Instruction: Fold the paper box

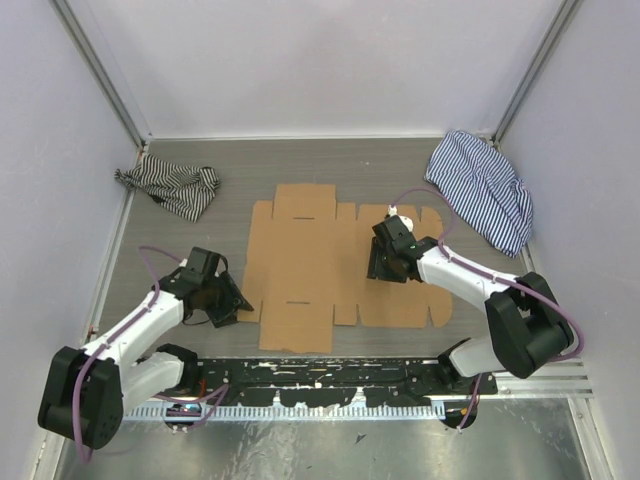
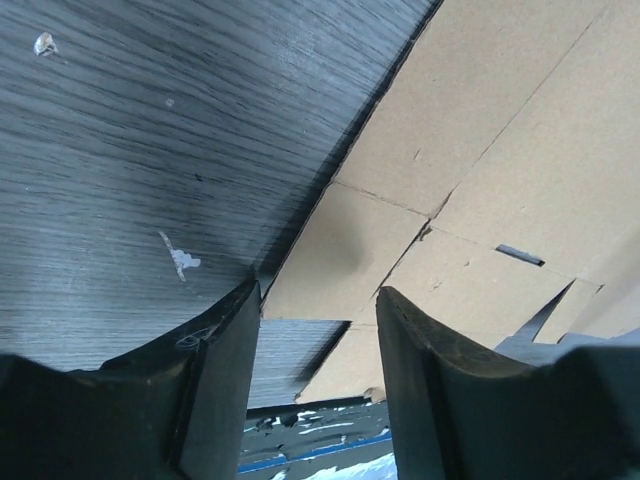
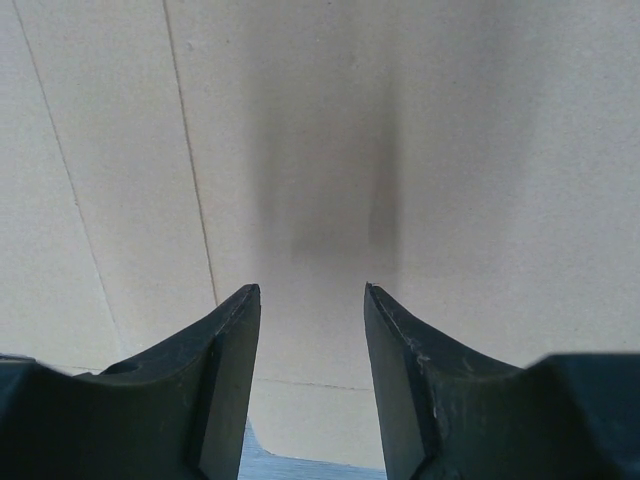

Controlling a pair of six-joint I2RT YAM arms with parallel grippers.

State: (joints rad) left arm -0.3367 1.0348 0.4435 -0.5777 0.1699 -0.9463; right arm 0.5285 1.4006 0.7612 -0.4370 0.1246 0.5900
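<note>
**No Readable Markings in View**

No text, label, brand, number or sign can be read in any of the three camera views. The paper box (image 1: 300, 265) shows only plain brown cardboard, both from above and close up from the wrists.

Bright even light frm above; soft twin shadows on paper box (image 3: 330, 200); wrist cams sharp
</note>
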